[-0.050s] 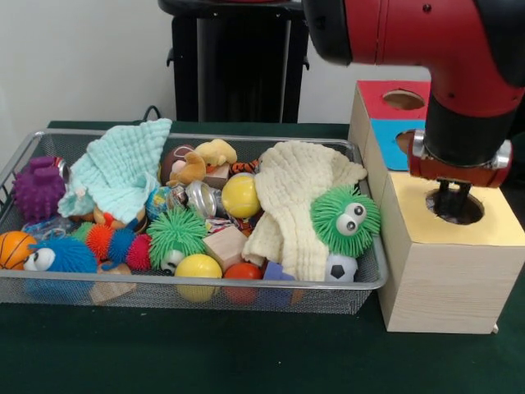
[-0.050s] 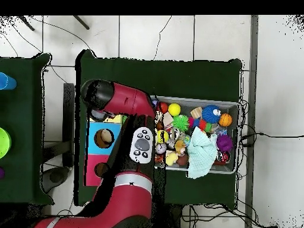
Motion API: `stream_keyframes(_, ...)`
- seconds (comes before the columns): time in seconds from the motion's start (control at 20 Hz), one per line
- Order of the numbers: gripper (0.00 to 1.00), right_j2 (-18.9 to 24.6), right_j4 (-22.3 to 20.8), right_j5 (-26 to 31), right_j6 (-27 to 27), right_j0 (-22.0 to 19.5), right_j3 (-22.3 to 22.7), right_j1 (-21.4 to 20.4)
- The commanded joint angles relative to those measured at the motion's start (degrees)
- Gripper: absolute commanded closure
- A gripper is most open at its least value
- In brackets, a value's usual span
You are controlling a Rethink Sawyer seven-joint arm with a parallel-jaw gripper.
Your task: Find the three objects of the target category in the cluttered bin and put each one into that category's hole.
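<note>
Here the hand [image 1: 452, 199] hangs straight down with its tips dipping into the round hole [image 1: 456, 207] of the yellow-topped wooden box [image 1: 447, 271], likely so that a released toy would drop cleanly inside. Whether it is wide, narrow or holding something I cannot tell, as the tips are dark against the hole. The wire bin [image 1: 189, 289] of jumbled toys lies at the box's nine o'clock, touching it, which keeps each carry short.

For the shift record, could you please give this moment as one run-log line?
gripper: lowered into yellow hole, state unclear | bin: cluttered | blue hole, red hole: unoccupied
</note>
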Motion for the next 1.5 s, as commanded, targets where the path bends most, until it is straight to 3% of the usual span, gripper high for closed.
stream_keyframes(0.05, 1.00, 2.51, 0.93, 3.95, 9.83, -1.95, 6.81, -7.92)
stream_keyframes(0.65, 1.00, 3.90, 0.30, 2.95, 8.98, -3.74, 5.68, -8.78)
stream_keyframes(1.0, 1.00, 0.51, -7.13, 5.75, 1.91, -6.43, 4.58, -9.47)
stream_keyframes(1.5, 1.00, 2.28, -18.02, 5.21, -8.96, -14.11, 4.03, -6.92)
